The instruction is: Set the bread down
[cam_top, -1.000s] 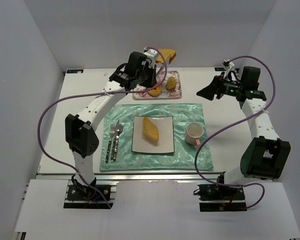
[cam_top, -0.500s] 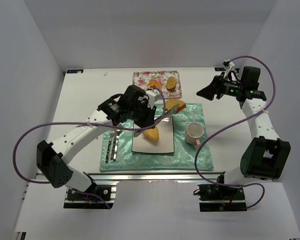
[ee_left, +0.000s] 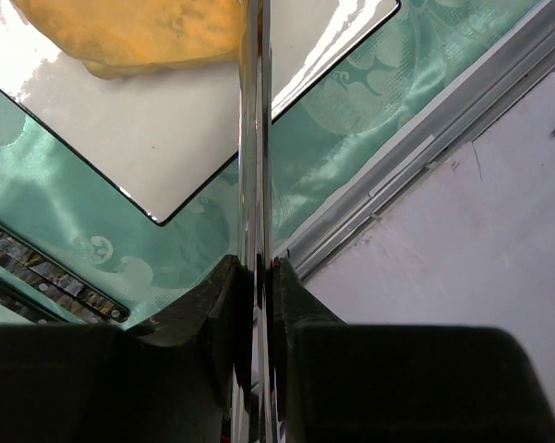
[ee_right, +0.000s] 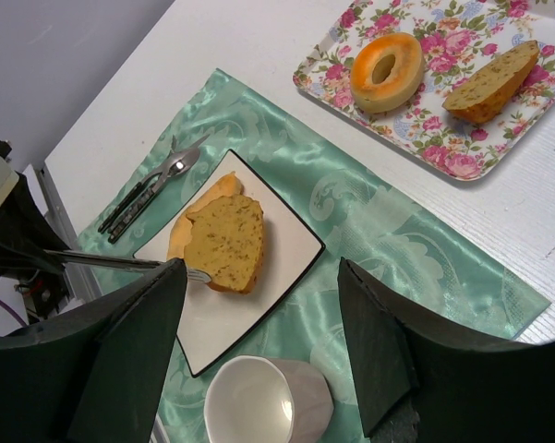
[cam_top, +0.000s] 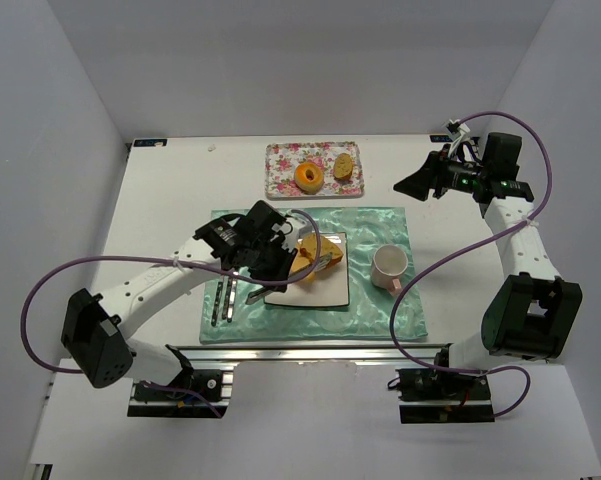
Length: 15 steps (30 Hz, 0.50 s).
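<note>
Since the brown seeded bread slice (ee_right: 226, 242) lies on the white square plate (ee_right: 254, 314), atop a yellow roll (ee_right: 212, 194), judge it light, soft, crumbly: grip across its flat faces; left gripper (ee_left: 256, 269) jaws clench thin steel tongs (ee_left: 254, 166) meeting its left edge; right gripper (ee_right: 259, 268) jaws released, empty.

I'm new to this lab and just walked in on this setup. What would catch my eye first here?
Most striking is the left end effector, clamped on thin metal tongs whose tips meet a golden bread slice on the white square plate, mid-table on a teal placemat. Behind it, a floral tray holds a bagel and a second slice. The right end effector hangs open at the far right.
</note>
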### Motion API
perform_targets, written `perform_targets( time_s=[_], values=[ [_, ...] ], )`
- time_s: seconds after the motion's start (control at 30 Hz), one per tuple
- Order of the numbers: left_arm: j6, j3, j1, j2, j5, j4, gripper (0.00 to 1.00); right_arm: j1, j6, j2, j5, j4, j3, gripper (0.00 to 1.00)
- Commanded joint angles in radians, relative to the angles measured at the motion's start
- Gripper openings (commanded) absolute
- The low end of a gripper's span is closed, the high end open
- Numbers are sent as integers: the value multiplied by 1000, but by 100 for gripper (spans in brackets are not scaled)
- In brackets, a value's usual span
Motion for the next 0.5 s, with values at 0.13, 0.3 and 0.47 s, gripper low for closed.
perform_targets(
  time_s=[0.13, 0.3, 0.47],
  values=[
    [40, 8, -15, 34, -5, -26, 31, -5, -2, -26, -16, 4, 20, 72],
    [41, 13, -19, 37, -19, -40, 52, -5, 6, -24, -18, 20, 8, 72],
    [47, 20, -21, 39, -11, -55, 54, -5, 6, -26, -18, 21, -1, 72]
  ],
)
